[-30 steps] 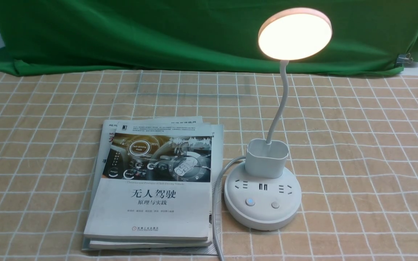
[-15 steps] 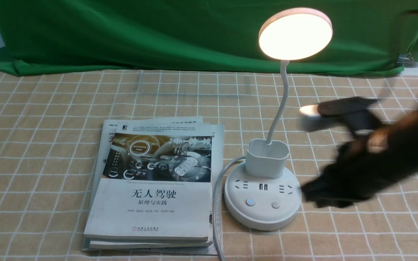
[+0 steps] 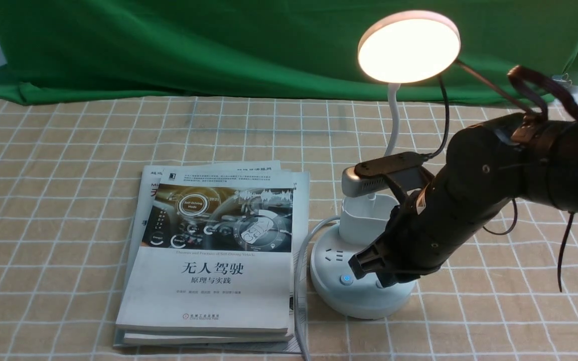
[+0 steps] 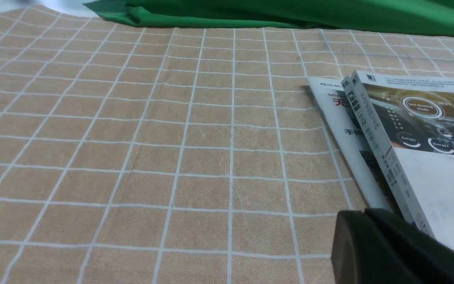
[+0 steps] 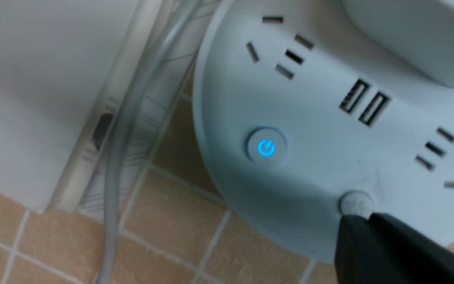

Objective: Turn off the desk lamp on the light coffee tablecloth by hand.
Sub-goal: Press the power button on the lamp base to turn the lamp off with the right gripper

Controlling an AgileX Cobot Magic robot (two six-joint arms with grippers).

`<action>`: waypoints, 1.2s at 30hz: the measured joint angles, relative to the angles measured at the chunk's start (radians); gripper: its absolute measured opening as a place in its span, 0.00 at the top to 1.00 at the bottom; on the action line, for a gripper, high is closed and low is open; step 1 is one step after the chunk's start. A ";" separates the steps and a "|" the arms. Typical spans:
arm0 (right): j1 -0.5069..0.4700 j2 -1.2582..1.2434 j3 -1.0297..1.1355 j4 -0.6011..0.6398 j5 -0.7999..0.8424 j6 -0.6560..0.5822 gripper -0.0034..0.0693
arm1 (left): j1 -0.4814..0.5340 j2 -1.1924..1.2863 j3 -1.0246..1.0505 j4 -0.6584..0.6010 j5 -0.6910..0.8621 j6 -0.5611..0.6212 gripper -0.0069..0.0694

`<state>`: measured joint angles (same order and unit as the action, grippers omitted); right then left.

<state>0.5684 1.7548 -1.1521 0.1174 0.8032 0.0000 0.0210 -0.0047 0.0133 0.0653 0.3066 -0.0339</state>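
The white desk lamp stands on the light coffee tablecloth [image 3: 68,200], its round head [image 3: 408,46] lit. Its socket base [image 3: 334,296] has a blue-glowing power button [image 3: 346,279] and a plain round button [image 5: 355,203]. My right gripper [image 3: 375,273] is shut and empty, hanging over the front right of the base; in the right wrist view its tips [image 5: 363,227] sit at the edge of the plain button, beside the glowing one [image 5: 266,147]. My left gripper [image 4: 355,225] is shut and empty, well above the cloth near the books' corner.
A stack of books [image 3: 213,260] lies just left of the base, with the lamp's grey cable [image 3: 299,281] running between them. A green backdrop cloth [image 3: 168,45] hangs along the far edge. The lamp's cup holder [image 3: 364,215] stands behind my right gripper.
My right arm has swung in from the right edge and come down over the lamp base. The lamp stays lit. The left arm has not moved.
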 joint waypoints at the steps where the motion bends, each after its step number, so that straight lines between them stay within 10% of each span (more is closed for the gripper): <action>1: 0.000 0.000 0.000 0.000 -0.002 0.000 0.91 | 0.000 0.000 0.000 0.000 0.000 0.000 0.90; 36: -0.003 0.016 -0.010 -0.007 -0.040 0.008 0.90 | 0.000 0.000 0.000 0.000 0.000 0.000 0.90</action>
<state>0.5656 1.7709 -1.1623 0.1104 0.7635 0.0083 0.0210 -0.0047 0.0133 0.0653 0.3066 -0.0339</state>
